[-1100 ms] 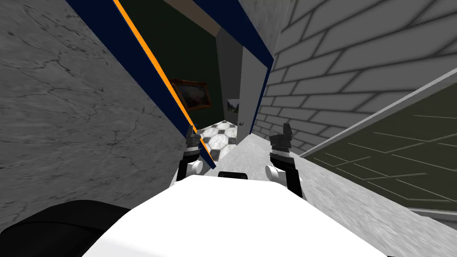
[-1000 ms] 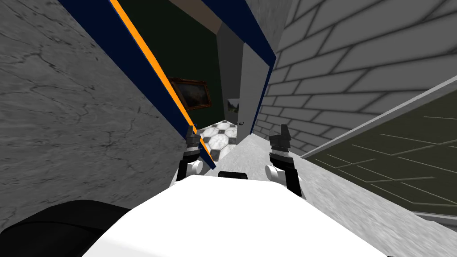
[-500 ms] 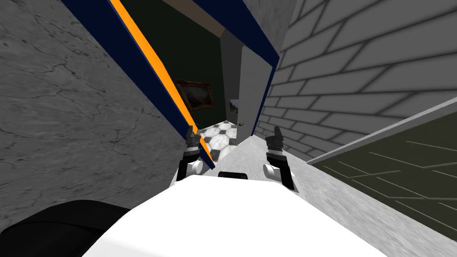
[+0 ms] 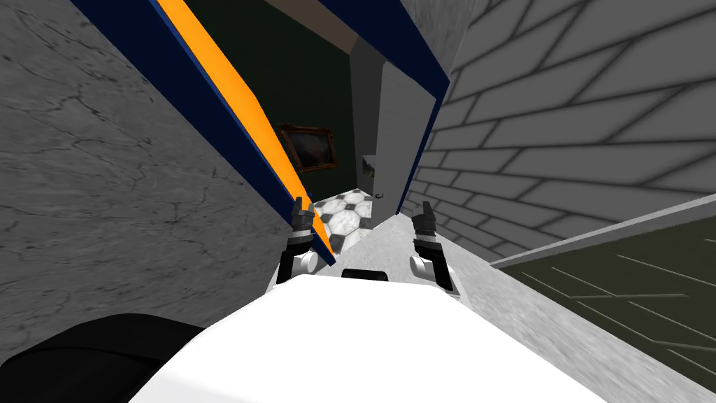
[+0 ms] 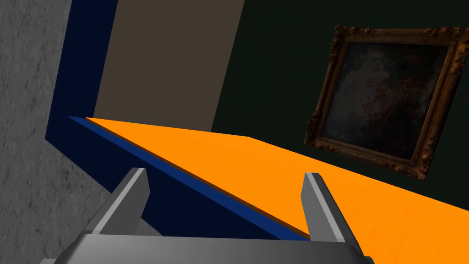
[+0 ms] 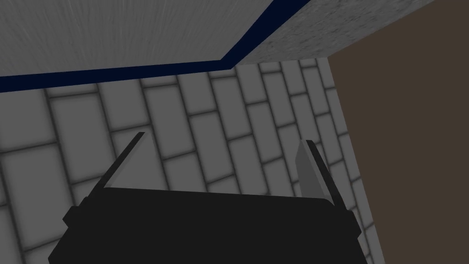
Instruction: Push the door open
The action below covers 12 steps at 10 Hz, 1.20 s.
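Orange door (image 4: 231, 91) stands ajar along the left side of its navy frame (image 4: 412, 140), left gripper (image 5: 224, 174) close up at the door's face with fingers spread, right gripper (image 6: 223, 138) off to the door's right by the brick wall (image 4: 559, 140), fingers also spread.

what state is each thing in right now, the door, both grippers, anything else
orange door: partly open, swung inward
left gripper: open, empty, at the orange door's edge
right gripper: open, empty, facing the brick wall
framed picture: hanging on the dark wall past the doorway
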Tool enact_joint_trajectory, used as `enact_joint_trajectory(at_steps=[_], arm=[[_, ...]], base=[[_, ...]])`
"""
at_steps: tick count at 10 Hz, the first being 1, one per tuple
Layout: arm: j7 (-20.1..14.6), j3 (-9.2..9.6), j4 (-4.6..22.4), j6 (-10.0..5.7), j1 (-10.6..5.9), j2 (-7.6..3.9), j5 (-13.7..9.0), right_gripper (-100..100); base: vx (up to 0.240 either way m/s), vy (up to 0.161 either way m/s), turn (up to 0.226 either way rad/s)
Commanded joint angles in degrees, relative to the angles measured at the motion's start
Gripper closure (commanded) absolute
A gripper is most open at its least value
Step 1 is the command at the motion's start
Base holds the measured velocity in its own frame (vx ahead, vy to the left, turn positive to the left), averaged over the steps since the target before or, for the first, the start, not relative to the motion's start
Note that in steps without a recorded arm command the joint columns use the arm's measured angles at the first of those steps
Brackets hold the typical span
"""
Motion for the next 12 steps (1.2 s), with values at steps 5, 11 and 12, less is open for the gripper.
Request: enact_joint_trajectory(at_steps=[5, 11, 12], arm=[[-0.3, -0.10, 7.5, -1.88, -3.12, -1.28, -0.1, -100], [-0.8, -0.06, 17.6, -4.39, -7.38, -2.62, -0.3, -100], [-0.8, -0.05, 19.6, -4.83, -8.12, -2.81, -0.3, -100]], base=[[0.064, -0.090, 0.100], [0.055, -0.101, 0.125], [0.088, -0.115, 0.164]])
